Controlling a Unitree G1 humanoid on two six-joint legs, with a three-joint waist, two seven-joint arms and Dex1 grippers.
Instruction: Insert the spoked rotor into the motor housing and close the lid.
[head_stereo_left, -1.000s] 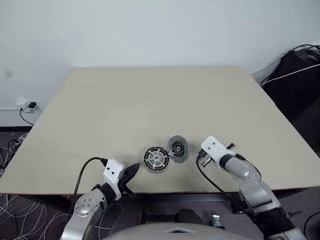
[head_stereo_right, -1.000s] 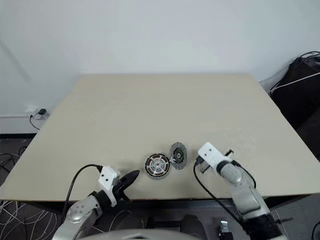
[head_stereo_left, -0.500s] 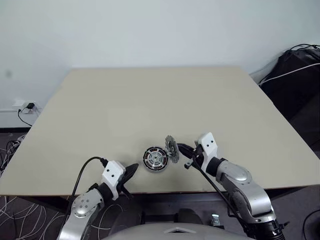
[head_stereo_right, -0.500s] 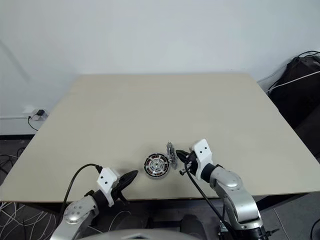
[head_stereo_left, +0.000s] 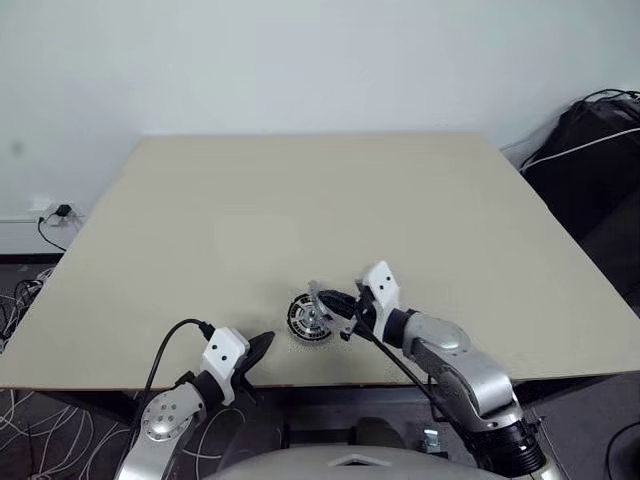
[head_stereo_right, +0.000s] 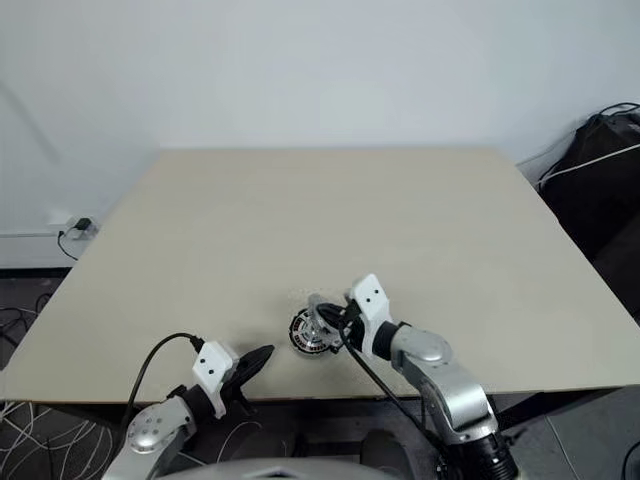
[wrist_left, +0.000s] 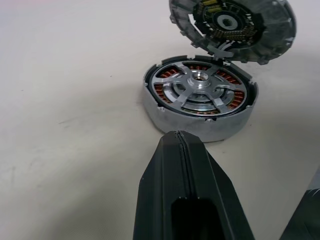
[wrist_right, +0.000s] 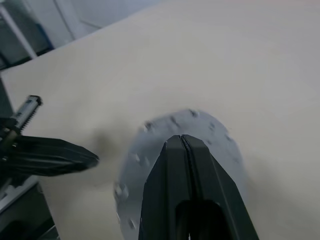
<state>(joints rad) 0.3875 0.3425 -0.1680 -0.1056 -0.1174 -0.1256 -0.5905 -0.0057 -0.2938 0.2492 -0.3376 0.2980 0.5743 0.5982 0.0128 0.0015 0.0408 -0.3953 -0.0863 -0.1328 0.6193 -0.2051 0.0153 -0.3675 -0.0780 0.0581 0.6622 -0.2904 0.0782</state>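
Note:
The motor housing (wrist_left: 200, 97) lies flat near the table's front edge, copper windings ringed by a silver wall. A silver spoked face with a small hub sits in it over the windings and looks like the spoked rotor (wrist_left: 202, 79), seated. My right gripper (head_stereo_left: 336, 302) is shut and empty, pressing on the lid's back. The lid hangs tilted just above the housing's far edge, its green board and black centre facing the housing and its plain grey back (wrist_right: 200, 125) toward the right wrist. My left gripper (wrist_left: 177, 136) is shut and empty, a short way in front of the housing.
The beige table (head_stereo_left: 300, 200) stretches wide behind the parts. A black bag with cables (head_stereo_left: 600, 140) stands off its right edge. A wall socket and cords (head_stereo_left: 55, 212) are on the left by the floor.
My right gripper has pushed the lid up and to the left with shut fingers, tipping it up on edge over the housing. The left gripper has stayed where it was.

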